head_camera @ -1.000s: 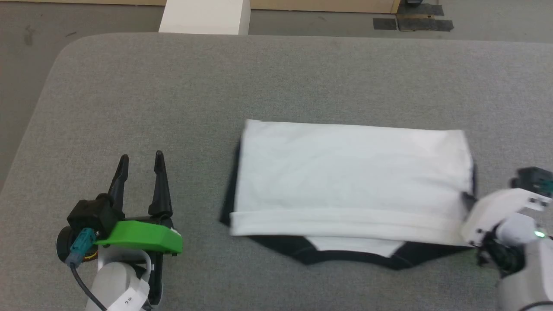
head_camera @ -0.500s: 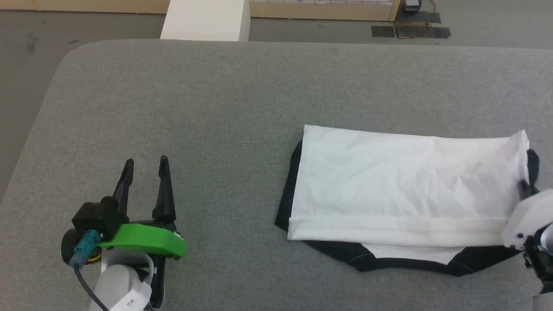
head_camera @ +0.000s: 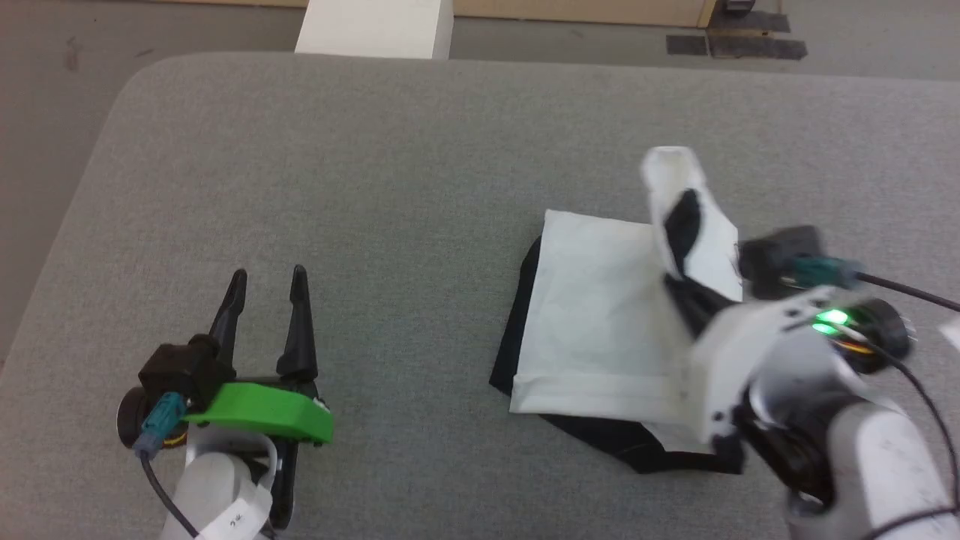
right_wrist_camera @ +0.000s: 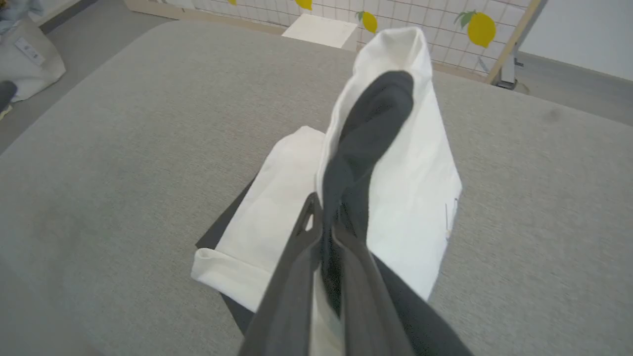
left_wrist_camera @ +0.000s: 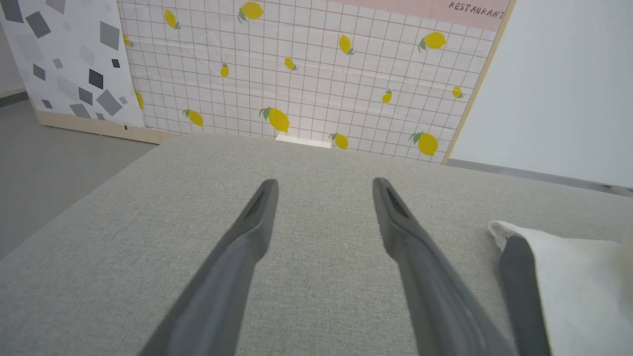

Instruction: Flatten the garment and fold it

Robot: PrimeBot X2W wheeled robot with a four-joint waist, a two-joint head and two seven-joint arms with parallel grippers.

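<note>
The garment, white with black sleeves, lies folded on the grey table right of centre. Its right end stands lifted and curled over toward the left, white outside with a black strip inside. My right gripper is shut on that raised end; in the right wrist view its fingers pinch the black and white layers of the garment. My left gripper rests open at the lower left, well apart from the cloth. The left wrist view has my left gripper with nothing between its fingers and the garment at the right edge.
The grey padded table has a rounded far-left corner with floor beyond it. A white box stands past the far edge. A lemon-patterned panel rises behind the table.
My right gripper has lifted the garment's right end and carried it up and leftward over the rest. The head camera has shifted. The left arm stays put.
</note>
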